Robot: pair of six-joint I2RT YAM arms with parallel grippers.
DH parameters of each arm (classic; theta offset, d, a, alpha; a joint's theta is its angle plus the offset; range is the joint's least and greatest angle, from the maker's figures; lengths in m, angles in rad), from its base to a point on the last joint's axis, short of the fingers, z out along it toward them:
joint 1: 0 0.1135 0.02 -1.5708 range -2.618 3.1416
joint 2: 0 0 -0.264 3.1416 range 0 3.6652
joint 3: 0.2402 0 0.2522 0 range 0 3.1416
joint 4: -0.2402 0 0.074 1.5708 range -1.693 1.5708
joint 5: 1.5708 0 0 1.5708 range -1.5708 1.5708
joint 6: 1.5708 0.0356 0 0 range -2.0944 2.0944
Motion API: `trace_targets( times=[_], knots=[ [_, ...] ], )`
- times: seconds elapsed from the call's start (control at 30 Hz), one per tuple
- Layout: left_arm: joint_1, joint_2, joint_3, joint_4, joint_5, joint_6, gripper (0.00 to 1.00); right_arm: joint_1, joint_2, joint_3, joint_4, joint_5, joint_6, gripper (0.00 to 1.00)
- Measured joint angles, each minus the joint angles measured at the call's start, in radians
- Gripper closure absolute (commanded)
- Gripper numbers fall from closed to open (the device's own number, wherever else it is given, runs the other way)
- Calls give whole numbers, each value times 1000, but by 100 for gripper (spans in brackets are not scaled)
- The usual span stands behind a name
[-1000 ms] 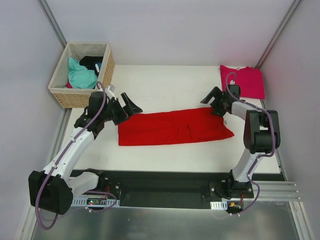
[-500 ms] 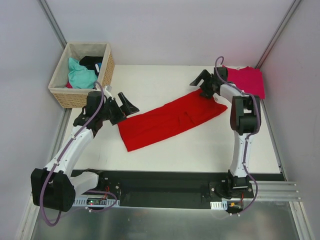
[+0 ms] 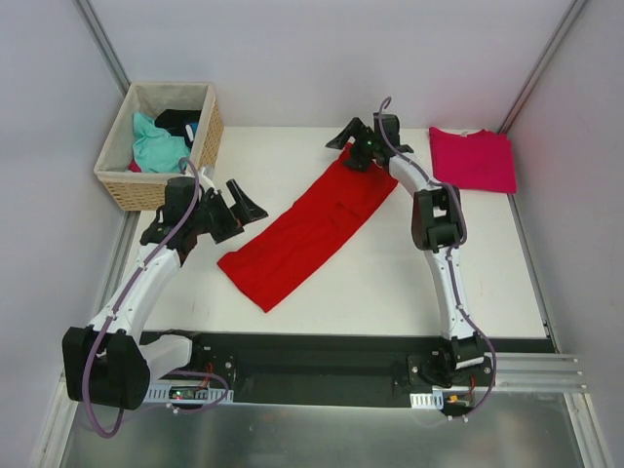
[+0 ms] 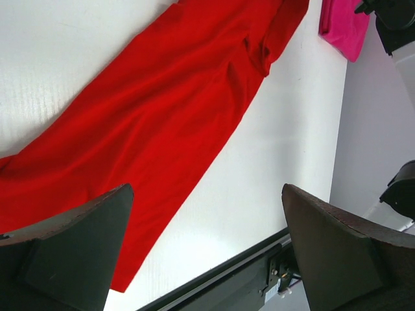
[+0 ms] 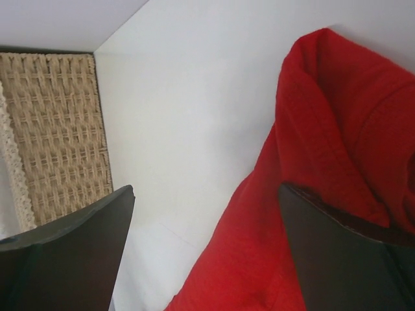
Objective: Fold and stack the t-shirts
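You're mid-fold on the long bright red cloth t-shirt (image 3: 307, 229), a narrow strip lying diagonally across the middle; the folded magenta-pink cloth t-shirt (image 3: 473, 159) lies far right. Your left gripper (image 3: 239, 210) and right gripper (image 3: 353, 148) both stand spread apart, clamping nothing. Next you'll likely pinch an end and fold it shorter

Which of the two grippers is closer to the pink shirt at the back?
Right. The right gripper sits at the red t-shirt, at its far end, left of the pink t-shirt. The left gripper is much farther off, beside the wicker basket.
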Motion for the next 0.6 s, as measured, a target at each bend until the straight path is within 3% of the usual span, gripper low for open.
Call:
trace_targets(
  times=[0.13, 0.23, 0.43, 0.6],
  knots=[
    [1, -1, 0, 0, 15, 6, 1, 1, 9, 11, 49, -35, 21, 3],
    [7, -9, 0, 0, 21, 18, 1, -16, -109, -154, 89, -31, -4, 4],
    [7, -15, 32, 10, 86, 28, 1, -79, -709, -662, 80, 21, -122, 3],
    [4, -11, -71, 47, 143, 23, 1, -100, -1234, -882, 132, 59, -202, 3]
  ],
)
